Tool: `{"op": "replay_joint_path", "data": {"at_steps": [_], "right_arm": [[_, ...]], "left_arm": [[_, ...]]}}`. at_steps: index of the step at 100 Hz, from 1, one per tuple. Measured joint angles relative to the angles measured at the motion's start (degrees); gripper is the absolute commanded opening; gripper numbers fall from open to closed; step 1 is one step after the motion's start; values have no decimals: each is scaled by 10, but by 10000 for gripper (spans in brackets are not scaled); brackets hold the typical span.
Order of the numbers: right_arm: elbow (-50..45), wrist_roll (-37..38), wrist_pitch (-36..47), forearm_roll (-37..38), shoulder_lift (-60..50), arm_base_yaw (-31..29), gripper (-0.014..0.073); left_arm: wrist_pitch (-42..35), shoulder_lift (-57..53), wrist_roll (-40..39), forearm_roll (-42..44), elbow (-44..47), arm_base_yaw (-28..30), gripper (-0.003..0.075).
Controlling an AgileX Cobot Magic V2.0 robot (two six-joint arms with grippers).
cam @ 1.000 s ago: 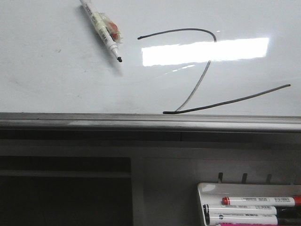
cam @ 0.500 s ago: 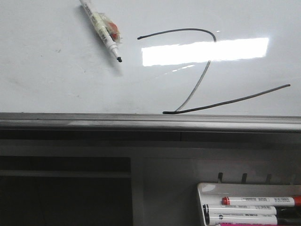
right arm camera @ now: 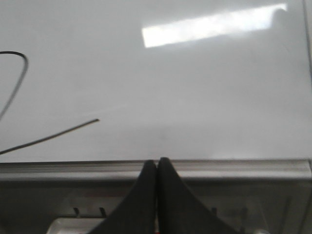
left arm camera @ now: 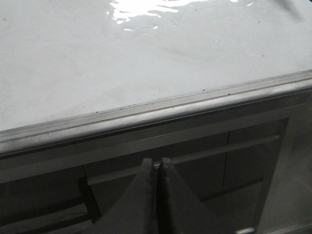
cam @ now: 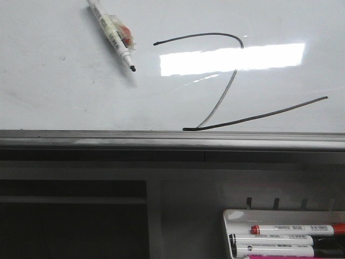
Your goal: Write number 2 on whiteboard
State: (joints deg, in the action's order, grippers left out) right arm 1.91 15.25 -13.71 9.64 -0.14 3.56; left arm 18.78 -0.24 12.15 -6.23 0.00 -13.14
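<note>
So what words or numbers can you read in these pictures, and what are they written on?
"2": the large thin black hand-drawn number 2, on the glossy white whiteboard.
The white marker pen with the black tip lying on the board: its barrel print is too blurred to read.
The red-capped white marker and the black-capped white marker in the small white tray: label print too small to read.
Nothing else is readable.

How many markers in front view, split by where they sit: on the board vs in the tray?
On the whiteboard: 1, an uncapped marker left of the number 2
In the marker tray: 3 clearly visible, the red-capped marker plus two white-bodied ones below it
Total: 4; more may lie past the frame edge
</note>
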Motion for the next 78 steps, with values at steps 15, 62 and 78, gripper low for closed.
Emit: {"op": "replay_joint_path", "data": {"at_steps": [15, 62, 78], "right_arm": [[-28, 35, 1, 23, -4, -27, -71], [-28, 43, -47, 25, -4, -28, -71], [-28, 43, -47, 25, -4, -28, -71]], "left_arm": [[0, 0, 0, 0, 0, 0, -20], [0, 0, 0, 0, 0, 0, -20], [0, 0, 0, 0, 0, 0, -20]]}}
